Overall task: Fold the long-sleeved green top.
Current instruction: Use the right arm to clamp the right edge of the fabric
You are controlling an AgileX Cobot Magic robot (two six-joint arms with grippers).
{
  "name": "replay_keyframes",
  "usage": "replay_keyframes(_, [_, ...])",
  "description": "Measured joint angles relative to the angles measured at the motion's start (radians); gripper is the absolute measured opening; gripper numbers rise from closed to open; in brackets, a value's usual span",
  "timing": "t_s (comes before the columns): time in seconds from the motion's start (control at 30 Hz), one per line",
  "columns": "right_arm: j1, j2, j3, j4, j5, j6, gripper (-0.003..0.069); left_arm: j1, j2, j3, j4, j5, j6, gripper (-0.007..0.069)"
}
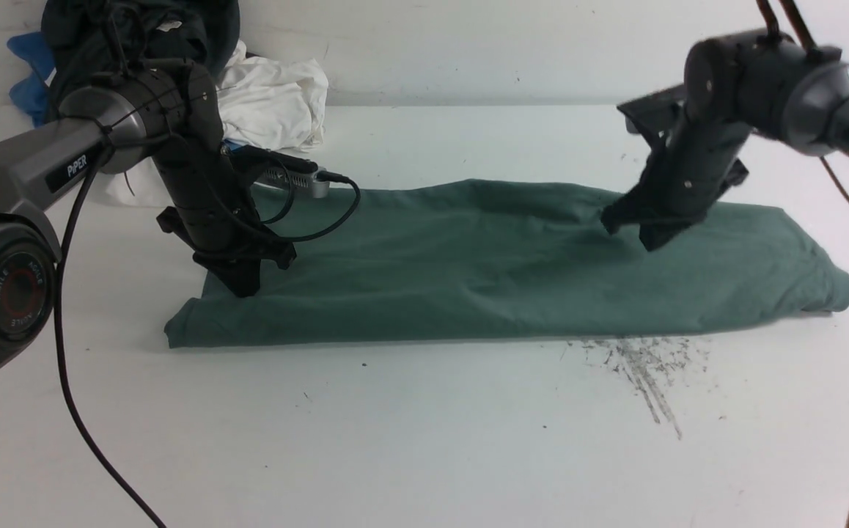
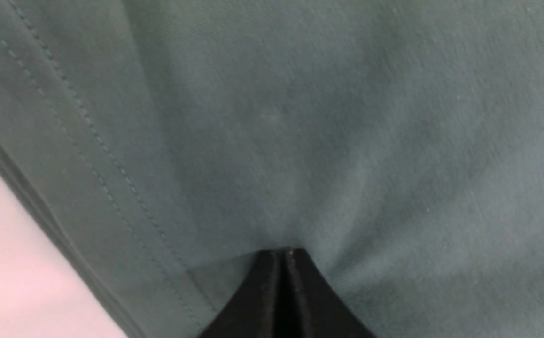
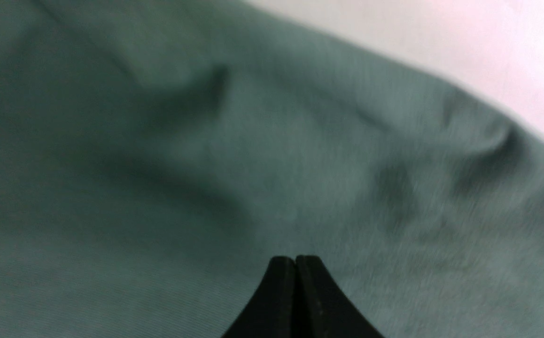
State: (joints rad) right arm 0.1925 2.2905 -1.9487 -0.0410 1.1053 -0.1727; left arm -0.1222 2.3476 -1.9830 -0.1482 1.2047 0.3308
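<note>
The green long-sleeved top (image 1: 483,264) lies on the white table as a long flat band running left to right, with its neck, label and logo hidden. My left gripper (image 1: 245,290) is shut, its tip pressing down on the band's left end; in the left wrist view the shut tips (image 2: 283,251) dent the cloth (image 2: 300,141) beside a stitched hem. My right gripper (image 1: 644,242) is shut and sits at or just above the band's right part. The right wrist view shows its shut tips (image 3: 294,257) over blurred, wrinkled green cloth (image 3: 253,164), with nothing between them.
A pile of other clothes sits at the back left: a dark garment (image 1: 138,29), a white one (image 1: 270,95) and a blue one (image 1: 28,73). Dark scuff marks (image 1: 644,374) streak the table in front of the band. The left arm's cable (image 1: 80,425) hangs over the near left.
</note>
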Motion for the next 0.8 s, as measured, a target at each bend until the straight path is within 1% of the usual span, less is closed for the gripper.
replay_keyframes(0.07, [-0.021, -0.006, 0.126, 0.002, -0.096, 0.027, -0.0013, 0.000, 0.000, 0.000, 0.000, 0.000, 0.000, -0.0008])
replay_keyframes(0.1, [-0.023, -0.012, 0.134, 0.001, -0.105, 0.029, -0.0013, 0.000, 0.000, 0.000, 0.001, 0.000, 0.000, -0.0008])
replay_keyframes(0.33, [-0.031, -0.110, 0.403, -0.003, -0.391, 0.040, -0.0013, -0.001, -0.002, 0.008, 0.027, -0.003, -0.030, -0.0008])
replay_keyframes(0.43, [-0.031, -0.176, 0.520, 0.000, -0.474, 0.043, -0.0013, -0.006, -0.015, 0.028, 0.037, -0.005, -0.036, -0.0008])
replay_keyframes(0.53, [-0.031, -0.231, 0.605, 0.015, -0.493, 0.044, -0.0013, -0.015, -0.041, 0.076, 0.055, -0.011, -0.039, -0.0008])
replay_keyframes(0.6, [-0.031, -0.294, 0.686, 0.048, -0.490, 0.052, -0.0013, -0.033, -0.087, 0.164, 0.086, -0.010, -0.056, -0.0008])
replay_keyframes(0.63, [-0.031, -0.301, 0.696, 0.053, -0.488, 0.054, -0.0013, -0.035, -0.091, 0.172, 0.091, -0.010, -0.058, -0.0008])
replay_keyframes(0.8, [-0.031, -0.385, 0.794, 0.103, -0.405, 0.058, -0.0013, -0.047, -0.221, 0.402, 0.117, -0.026, -0.090, -0.0008])
